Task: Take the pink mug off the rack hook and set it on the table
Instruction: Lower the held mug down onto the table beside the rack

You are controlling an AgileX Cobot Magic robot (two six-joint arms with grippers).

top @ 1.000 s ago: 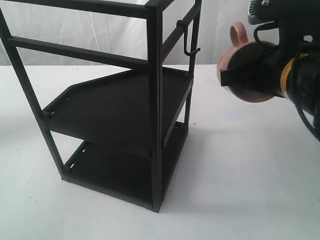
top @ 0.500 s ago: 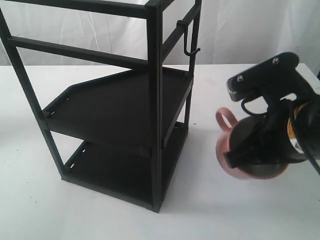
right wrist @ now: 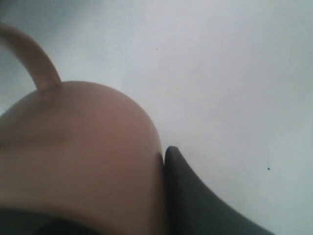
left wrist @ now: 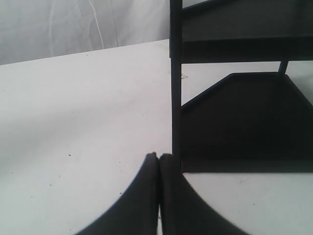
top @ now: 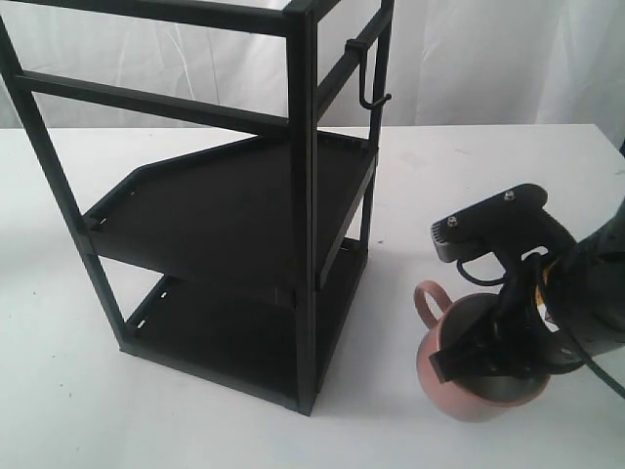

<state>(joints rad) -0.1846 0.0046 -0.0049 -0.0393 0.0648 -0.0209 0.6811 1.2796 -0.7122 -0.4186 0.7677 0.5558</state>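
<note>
The pink mug (top: 441, 376) hangs tilted just over the table (top: 469, 195) to the right of the rack (top: 305, 195), handle toward the rack. My right gripper (top: 479, 363) is shut on its rim, one black finger over the mouth. Whether the mug touches the table I cannot tell. In the right wrist view the pink mug (right wrist: 78, 156) fills much of the frame's left half, with one fingertip (right wrist: 190, 191) pressed against its wall. The rack hook (top: 371, 93) on the upper side bar is bare. My left gripper (left wrist: 159, 159) is shut on nothing, by a rack (left wrist: 234, 122) post.
The rack's two black shelves (top: 225, 210) hold nothing. White cloth hangs behind the table. White tabletop (left wrist: 73, 122) spreads around the rack's base and in front of the mug.
My right gripper has carried the pink mug down from hook height to just above the table, a little toward the front. The left gripper's earlier state is not shown.
</note>
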